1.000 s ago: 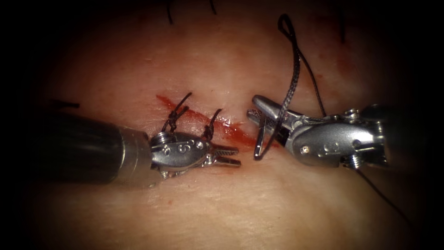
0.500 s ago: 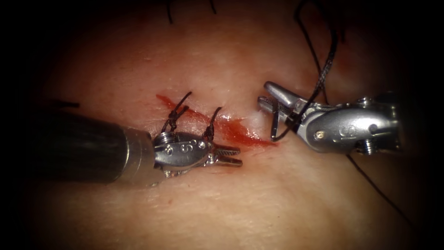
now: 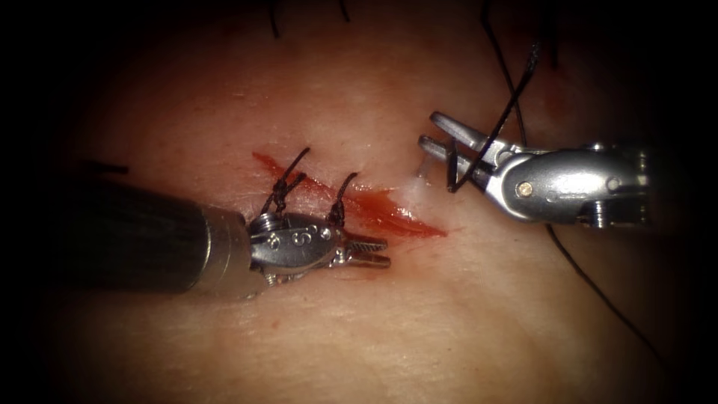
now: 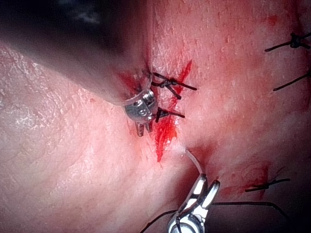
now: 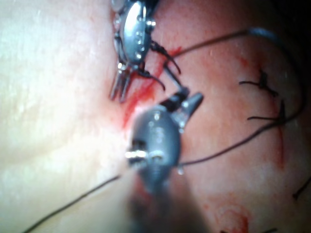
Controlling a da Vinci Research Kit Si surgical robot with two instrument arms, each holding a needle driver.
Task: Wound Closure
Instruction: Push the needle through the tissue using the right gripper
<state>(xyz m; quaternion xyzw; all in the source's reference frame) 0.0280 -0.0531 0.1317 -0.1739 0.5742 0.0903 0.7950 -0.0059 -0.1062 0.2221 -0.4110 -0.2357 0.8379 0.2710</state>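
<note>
Lifted up and to the right over the last second with the right tool (image 3: 428, 129), carrying the needle (image 3: 451, 168) away from the lower end of the cut (image 3: 415, 224). Drawn straighter as well: no more loop in the thread (image 3: 516, 93) above those jaws. Clamped across the needle partway along its curve, with thread draped over the same jaws and trailing off down to the right. Parked as before with the left tool (image 3: 387, 253) just left of the cut, jaws slightly parted and gripping nothing.

Judged as drawing needle and thread clear on the right side of the cut, past two knotted stitches (image 3: 280, 187) already set higher up. Probably calls next for slack taken out gently and a cleaner grip on the needle, with care not to snag thread on the jaws.

Hard to say whether free of the tissue (image 3: 359, 337) or not: in the left wrist view, the needle (image 4: 194, 162) curves from the right tool to a pale raised spot just right of the cut and seems to touch there. Cannot make out the needle's point. Lower end of the cut masked by red fluid (image 3: 378, 203); thread lost in shadow at both ends.
</note>
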